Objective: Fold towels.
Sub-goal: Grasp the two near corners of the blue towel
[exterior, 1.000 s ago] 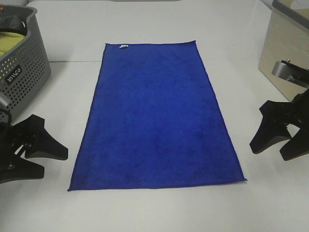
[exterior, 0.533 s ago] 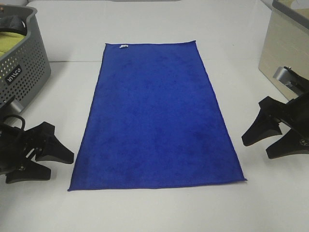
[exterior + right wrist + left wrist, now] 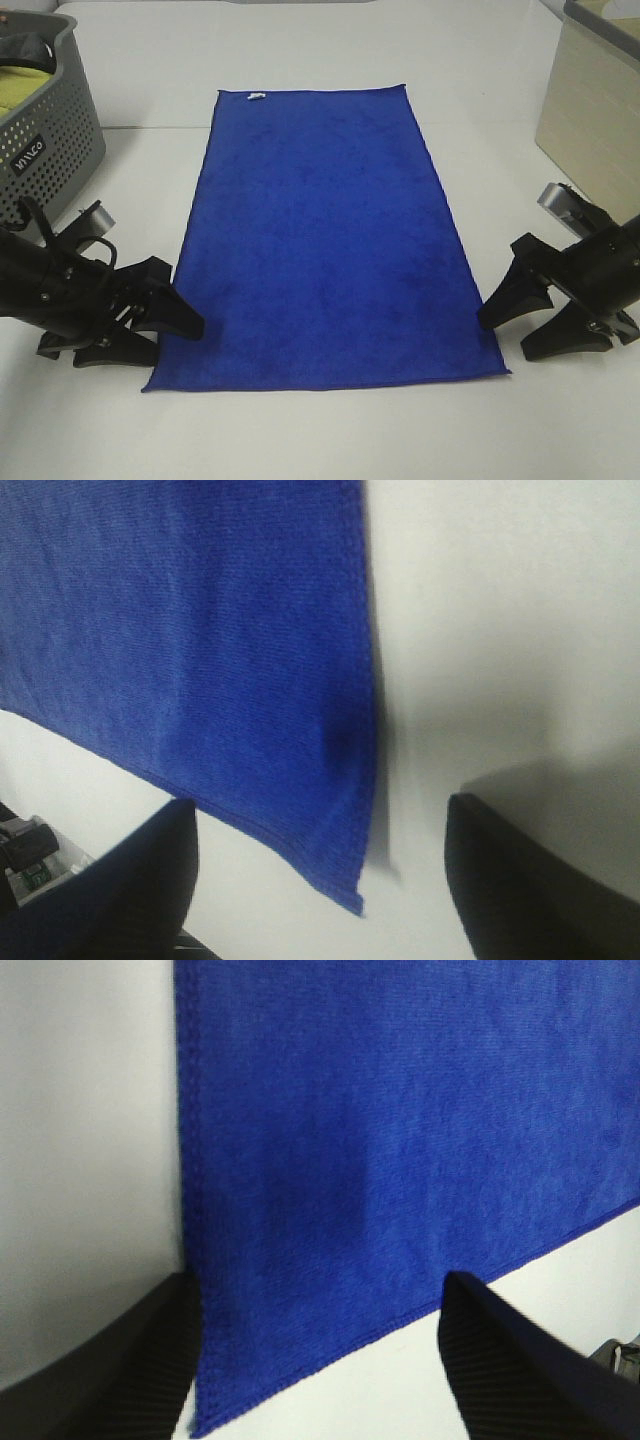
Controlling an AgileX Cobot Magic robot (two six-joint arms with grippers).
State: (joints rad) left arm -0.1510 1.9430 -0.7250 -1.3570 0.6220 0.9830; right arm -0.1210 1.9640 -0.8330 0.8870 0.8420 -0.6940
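The royal-blue towel lies flat and spread out on the white table, its short edges near and far, with a small white tag at the far left corner. My left gripper is open at the towel's near left corner, its fingers low over the table; the left wrist view shows that corner between the jaws. My right gripper is open at the near right corner, which the right wrist view shows between its jaws. Neither holds anything.
A grey perforated basket with a yellow-green cloth inside stands at the far left. A beige box stands at the far right. The white table runs on in front of the towel.
Both grippers have moved inward and down toward the towel's near corners, from well outside its edges to right at them. The towel has not moved.
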